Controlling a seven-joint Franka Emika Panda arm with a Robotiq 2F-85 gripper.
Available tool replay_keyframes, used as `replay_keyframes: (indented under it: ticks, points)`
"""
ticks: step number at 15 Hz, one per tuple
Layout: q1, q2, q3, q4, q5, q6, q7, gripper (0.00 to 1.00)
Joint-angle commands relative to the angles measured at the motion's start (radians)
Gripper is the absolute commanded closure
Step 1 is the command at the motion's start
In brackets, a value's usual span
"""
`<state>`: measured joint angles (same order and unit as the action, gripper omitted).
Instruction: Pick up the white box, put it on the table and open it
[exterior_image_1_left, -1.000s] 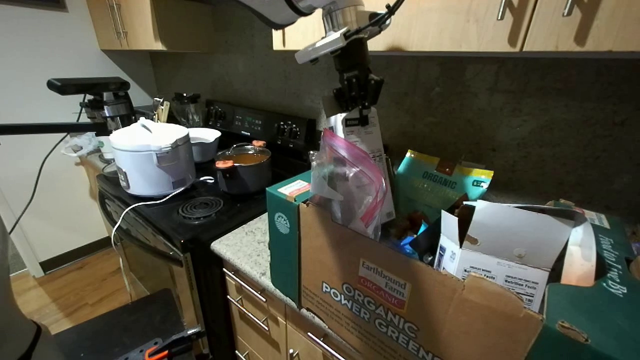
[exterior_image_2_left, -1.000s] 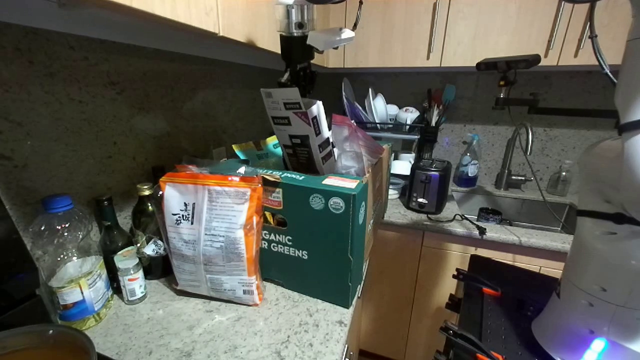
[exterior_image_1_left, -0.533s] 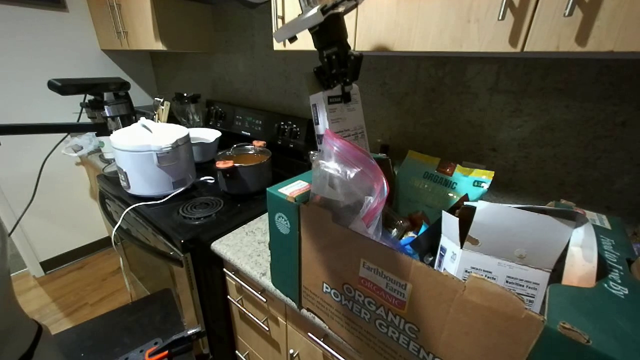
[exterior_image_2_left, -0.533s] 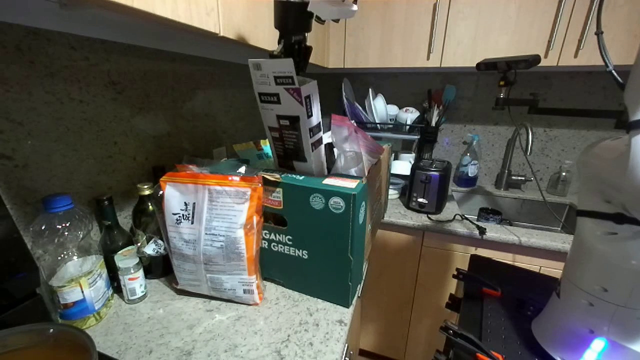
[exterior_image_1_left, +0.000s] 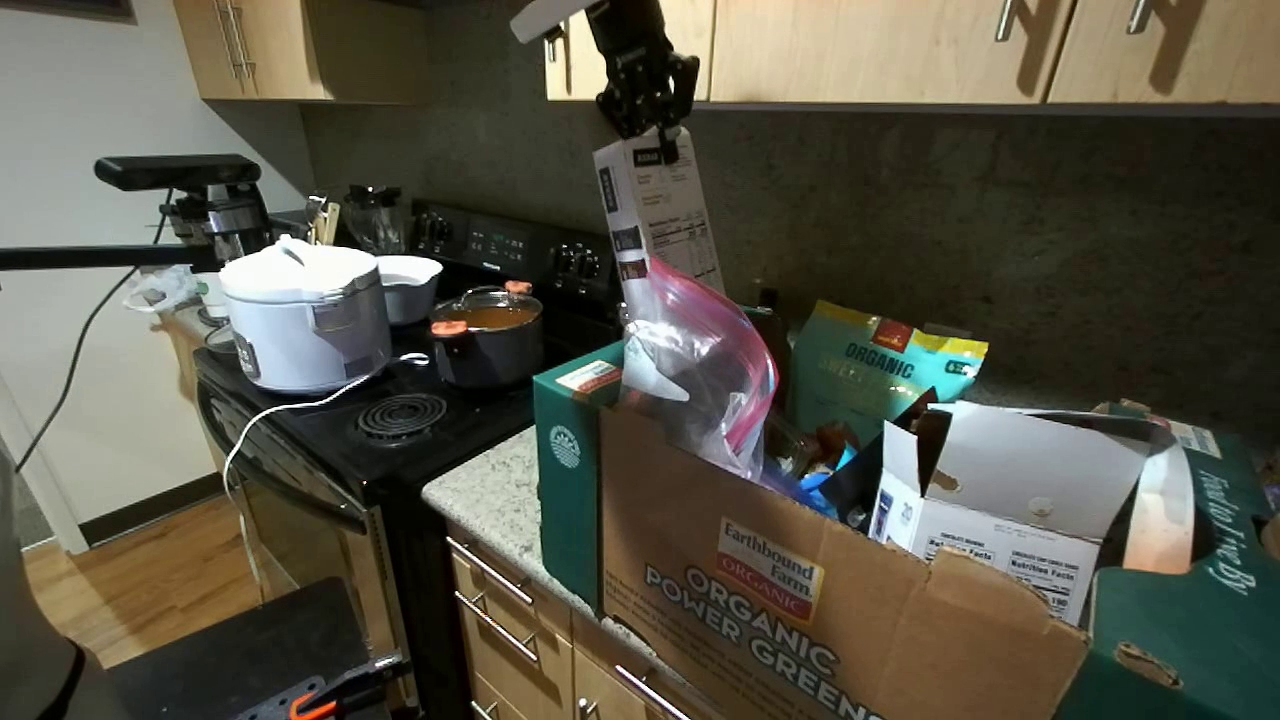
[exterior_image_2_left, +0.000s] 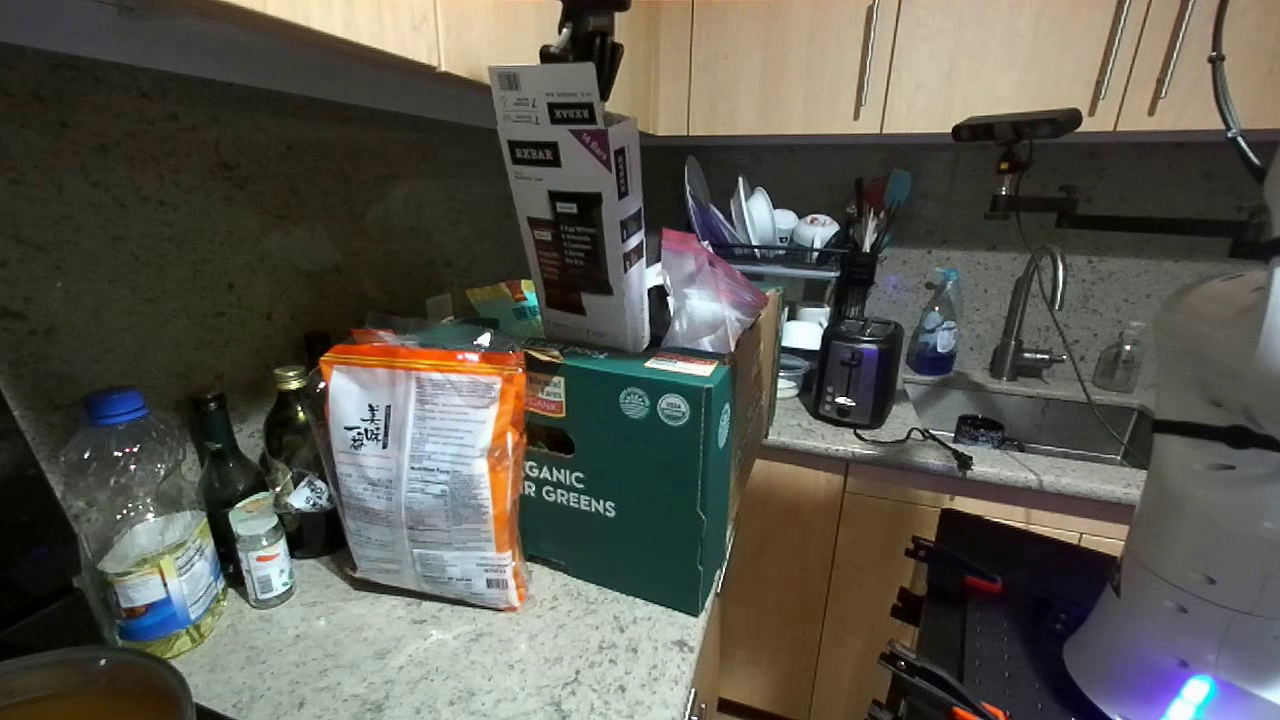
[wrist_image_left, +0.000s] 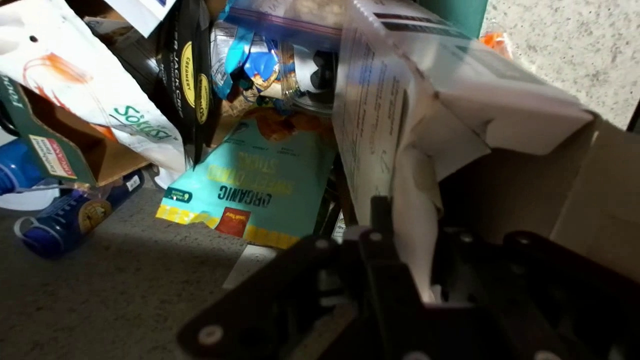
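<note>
White box (exterior_image_2_left: 570, 220) hangs tilted over the big box (exterior_image_2_left: 640, 480), fingers (wrist_image_left: 382, 215) clamped on one wall at its open top; likely light, thin card that creases easily, best gripped near a corner.

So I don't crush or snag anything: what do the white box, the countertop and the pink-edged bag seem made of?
White box: likely thin paperboard, fairly matte; bent and creased at its open end in the wrist view.
Countertop: stone or stone-look laminate, perhaps slightly glossy; the speckling fits either.
Pink-edged bag: probably thin, glossy plastic; see-through, wrinkled and catching bright highlights.
</note>
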<state>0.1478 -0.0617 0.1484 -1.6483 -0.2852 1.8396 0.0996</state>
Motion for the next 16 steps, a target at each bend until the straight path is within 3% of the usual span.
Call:
replay_keyframes:
  ticks: [1,16]
  points:
    - [0.008,-0.059,0.011,-0.018,0.006,0.009,-0.053,0.97]
    - [0.090,-0.093,0.103,0.006,0.029,-0.061,-0.191,0.97]
